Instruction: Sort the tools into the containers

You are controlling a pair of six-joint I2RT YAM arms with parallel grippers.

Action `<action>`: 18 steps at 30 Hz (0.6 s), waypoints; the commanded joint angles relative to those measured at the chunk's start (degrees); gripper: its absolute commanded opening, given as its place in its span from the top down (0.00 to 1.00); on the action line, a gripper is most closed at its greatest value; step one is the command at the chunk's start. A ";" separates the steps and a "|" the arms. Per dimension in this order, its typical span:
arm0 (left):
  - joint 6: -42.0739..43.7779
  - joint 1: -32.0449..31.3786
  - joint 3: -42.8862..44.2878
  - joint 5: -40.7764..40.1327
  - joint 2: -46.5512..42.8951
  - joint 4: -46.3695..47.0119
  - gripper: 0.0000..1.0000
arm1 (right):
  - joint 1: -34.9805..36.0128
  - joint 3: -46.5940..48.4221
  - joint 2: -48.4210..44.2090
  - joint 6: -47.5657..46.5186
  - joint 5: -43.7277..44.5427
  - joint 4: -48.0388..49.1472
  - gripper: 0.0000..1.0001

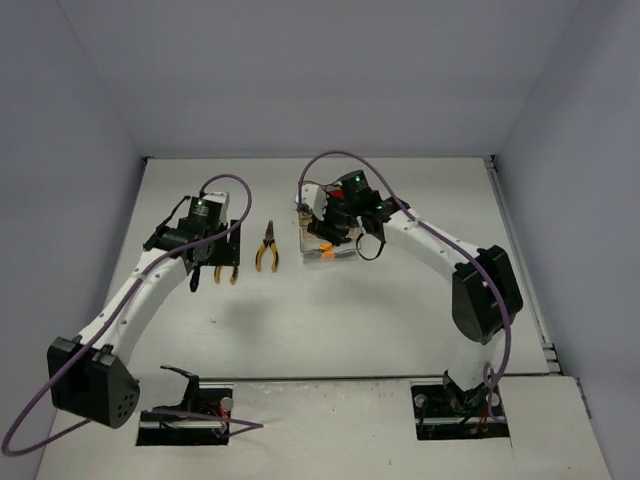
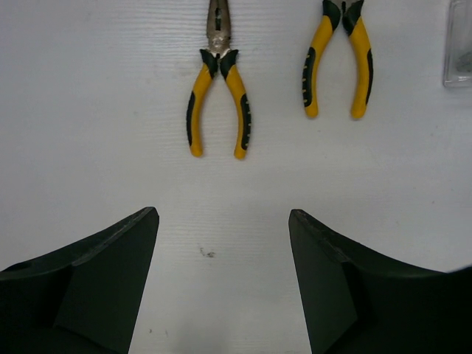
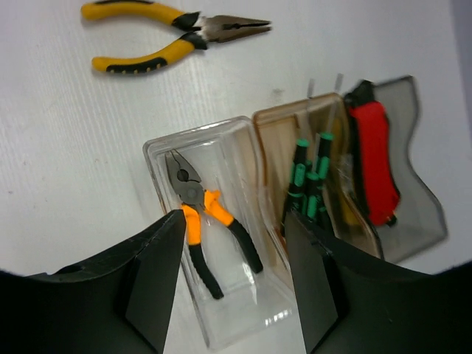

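The containers form a row of three bins: clear point(image 3: 243, 324), amber point(image 3: 276, 122) and smoky grey point(image 3: 420, 199). Orange-and-black pliers point(image 3: 210, 214) lie flat in the clear bin. My right gripper point(image 3: 236, 217) hovers just above them, open and holding nothing. Green-black screwdrivers point(image 3: 310, 181) stand in the amber bin and a red-handled cutter point(image 3: 376, 162) rests in the grey one. Two yellow-handled pliers point(image 2: 218, 96) point(image 2: 339, 59) lie on the table ahead of my open, empty left gripper point(image 2: 223, 214). From above, the left gripper point(image 1: 216, 262) is left of the bins point(image 1: 322, 240).
White walls close in the white table point(image 1: 350, 330) on three sides. The right arm's purple cable point(image 1: 330, 158) arcs over the bins. A corner of the clear bin point(image 2: 459, 51) shows at the right edge of the left wrist view.
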 commanded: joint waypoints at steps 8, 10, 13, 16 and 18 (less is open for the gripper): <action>-7.66 -0.89 22.78 9.69 23.07 -0.86 0.32 | 0.03 -12.76 -30.62 31.04 20.12 2.44 0.41; -8.59 -1.60 25.76 9.76 26.95 -1.25 0.32 | 0.08 -16.61 -33.67 32.84 22.77 2.49 0.40; -9.30 -2.19 32.47 10.43 35.88 -2.81 0.32 | 0.06 -21.64 -40.76 35.71 24.71 2.41 0.39; -9.32 -2.87 38.24 9.67 43.07 -4.72 0.32 | 0.04 -25.65 -45.02 38.66 25.38 2.40 0.39; -9.24 -3.49 40.93 9.11 46.17 -5.09 0.32 | 0.01 -27.77 -48.77 40.58 25.08 2.34 0.38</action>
